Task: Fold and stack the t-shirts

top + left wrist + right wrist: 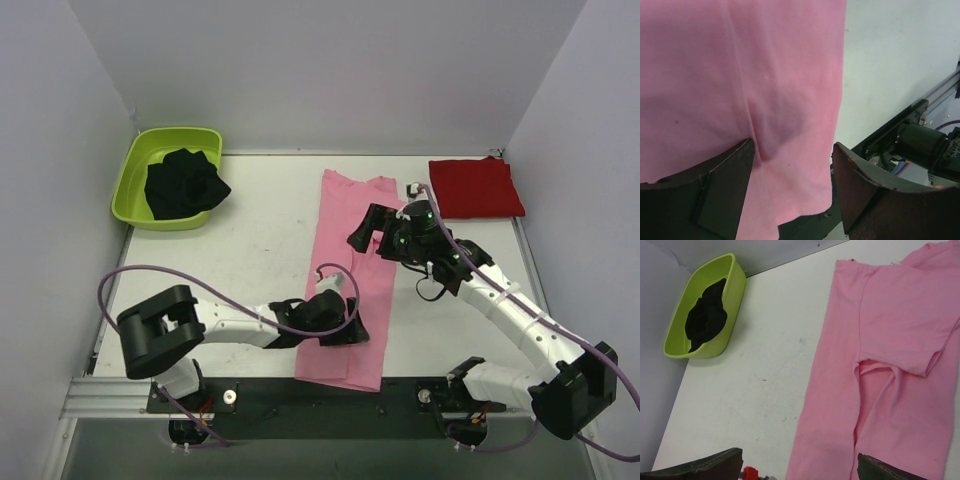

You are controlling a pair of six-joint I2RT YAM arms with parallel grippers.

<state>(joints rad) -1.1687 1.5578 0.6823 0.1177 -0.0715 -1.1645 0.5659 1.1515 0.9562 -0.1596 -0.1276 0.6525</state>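
Observation:
The light pink t-shirt (350, 260) lies folded into a long narrow strip down the middle of the table, and its near end hangs over the black base rail. The deep red t-shirt (476, 187) lies folded flat at the back right. My left gripper (343, 326) is low over the near part of the pink shirt (790, 75); its jaws are open, with cloth lying between the fingers (725, 190) but not pinched. My right gripper (366, 230) hovers open above the far part of the pink shirt (890, 365), over its folded sleeve.
A lime green tub (135, 170) holding a bunched black cloth (185, 183) stands at the back left, and also shows in the right wrist view (735, 285). White walls close in the table on three sides. The black base rail (300, 395) runs along the near edge.

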